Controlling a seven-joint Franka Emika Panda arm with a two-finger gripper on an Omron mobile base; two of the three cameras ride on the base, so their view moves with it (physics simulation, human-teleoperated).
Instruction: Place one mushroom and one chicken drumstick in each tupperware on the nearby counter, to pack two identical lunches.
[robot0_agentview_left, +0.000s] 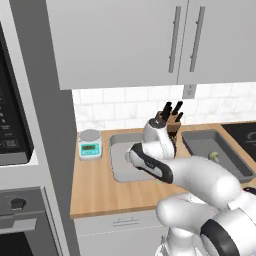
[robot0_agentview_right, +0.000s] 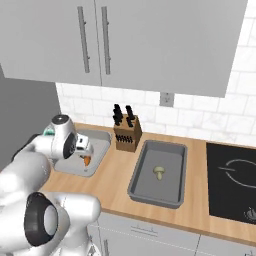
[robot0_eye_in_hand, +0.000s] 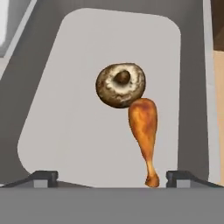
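Observation:
In the hand view my gripper (robot0_eye_in_hand: 113, 177) is open, its two dark fingertips (robot0_eye_in_hand: 42, 176) standing wide apart just above the floor of the light grey tupperware (robot0_eye_in_hand: 65, 113). A brown mushroom (robot0_eye_in_hand: 120, 85) lies there cap down, touching the thick end of an orange-brown chicken drumstick (robot0_eye_in_hand: 143, 127) whose thin end points toward my right fingertip. Nothing is held. From the right base view the drumstick (robot0_agentview_right: 87, 160) shows under my hand in that tupperware (robot0_agentview_right: 97, 142). The darker tupperware (robot0_agentview_right: 150, 196) to the right holds one pale mushroom (robot0_agentview_right: 159, 172).
A knife block (robot0_agentview_right: 126, 135) stands between the two containers at the back. A scale with a teal display (robot0_agentview_left: 90, 145) sits left of the light tupperware (robot0_agentview_left: 116, 170). The black stovetop (robot0_agentview_right: 232, 180) lies at the far right. Wall cabinets hang overhead.

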